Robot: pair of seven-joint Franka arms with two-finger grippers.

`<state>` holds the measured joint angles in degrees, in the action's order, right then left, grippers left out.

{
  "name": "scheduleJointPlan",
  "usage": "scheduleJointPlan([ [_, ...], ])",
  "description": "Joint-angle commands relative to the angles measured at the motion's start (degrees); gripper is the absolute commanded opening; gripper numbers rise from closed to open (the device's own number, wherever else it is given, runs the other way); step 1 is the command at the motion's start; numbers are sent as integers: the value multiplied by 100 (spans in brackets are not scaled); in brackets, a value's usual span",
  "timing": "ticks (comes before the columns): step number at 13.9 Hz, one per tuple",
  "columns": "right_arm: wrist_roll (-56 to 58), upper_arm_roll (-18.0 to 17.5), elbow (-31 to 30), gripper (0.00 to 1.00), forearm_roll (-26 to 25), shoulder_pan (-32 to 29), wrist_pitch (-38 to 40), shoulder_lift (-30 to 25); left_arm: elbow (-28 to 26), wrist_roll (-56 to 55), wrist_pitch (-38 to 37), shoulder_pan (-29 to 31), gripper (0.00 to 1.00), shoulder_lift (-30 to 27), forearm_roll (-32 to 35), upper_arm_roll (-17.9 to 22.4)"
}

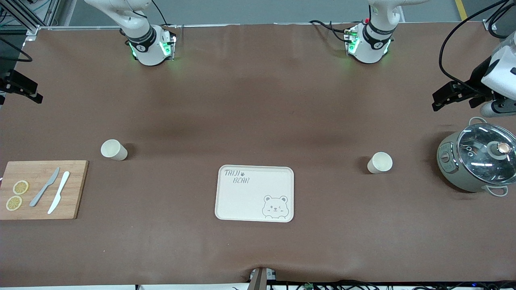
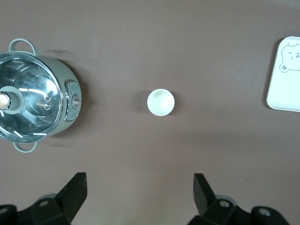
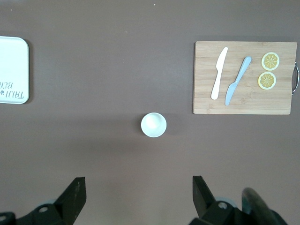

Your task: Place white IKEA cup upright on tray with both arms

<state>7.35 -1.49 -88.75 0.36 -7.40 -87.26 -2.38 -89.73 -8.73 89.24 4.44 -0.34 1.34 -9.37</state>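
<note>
Two white cups stand mouth up on the brown table. One [image 1: 379,162] is toward the left arm's end and shows in the left wrist view [image 2: 161,102]. The other [image 1: 114,149] is toward the right arm's end and shows in the right wrist view [image 3: 153,124]. The cream bear tray [image 1: 254,193] lies between them, nearer the front camera; its edge shows in both wrist views [image 2: 283,89] [image 3: 14,70]. My left gripper [image 1: 443,98] [image 2: 139,180] is open and empty, high above the table by the pot. My right gripper [image 1: 28,90] [image 3: 138,182] is open and empty, high at the other end.
A grey pot with a glass lid [image 1: 477,161] [image 2: 33,101] stands at the left arm's end. A wooden cutting board [image 1: 40,189] [image 3: 243,77] with two knives and two lemon slices lies at the right arm's end.
</note>
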Motion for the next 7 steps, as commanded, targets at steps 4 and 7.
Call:
scheduleJointPlan([
  [4, 56, 9, 86, 100, 69, 10, -10, 159, 149, 21, -117, 101, 100, 86, -19, -3],
  [7, 39, 9, 86, 100, 87, -33, -27, 211, 149, -40, -117, 92, 100, 95, -28, -3],
])
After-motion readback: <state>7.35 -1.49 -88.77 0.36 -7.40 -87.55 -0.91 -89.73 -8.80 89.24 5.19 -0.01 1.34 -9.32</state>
